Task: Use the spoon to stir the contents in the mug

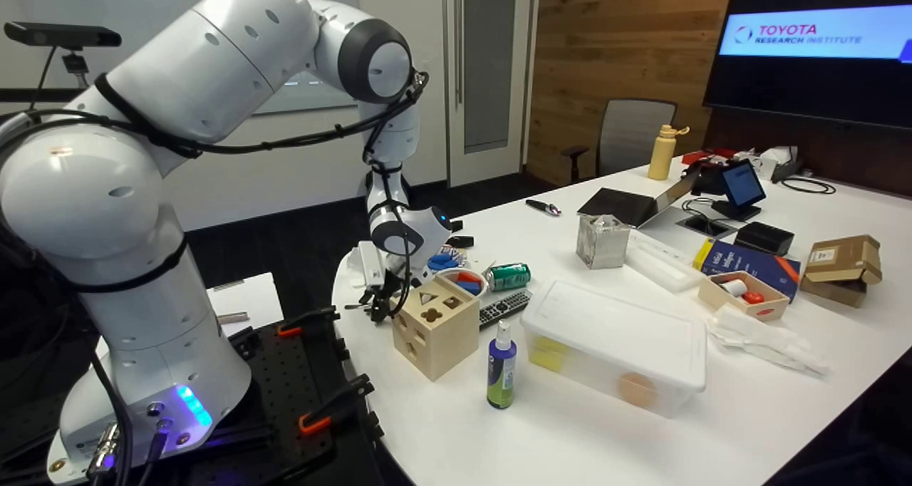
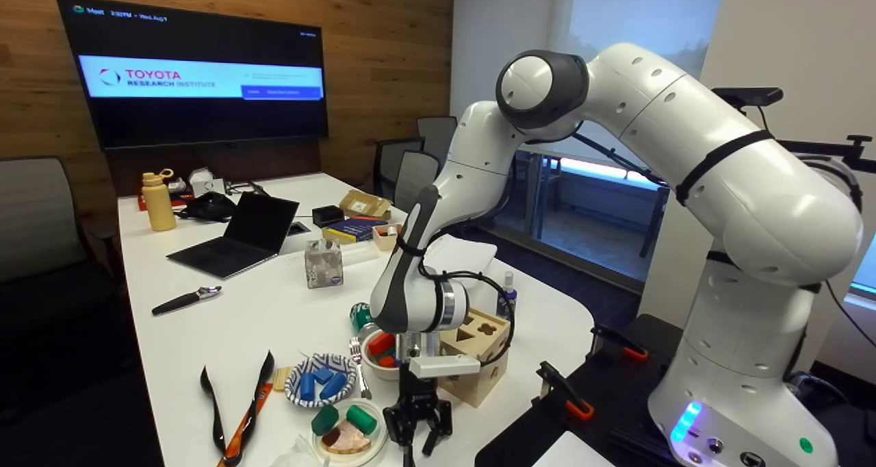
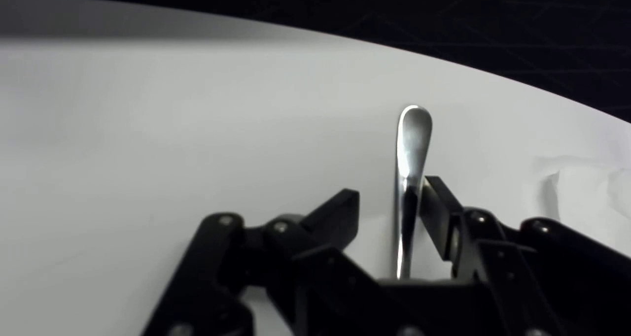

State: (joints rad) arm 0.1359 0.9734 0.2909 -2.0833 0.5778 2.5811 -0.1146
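While the claw [image 3: 390, 198] stands spread, metal utensil [image 3: 413, 144] between its fingers [image 3: 337, 218], one end hidden, kind unclear

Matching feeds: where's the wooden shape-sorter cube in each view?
In an exterior view: the wooden shape-sorter cube just left of centre, lower half.
In an exterior view: the cube just right of centre, lower half.
Wrist view: not in it.
Shared landmark: the gripper, in all three views, left of the cube in both exterior views.
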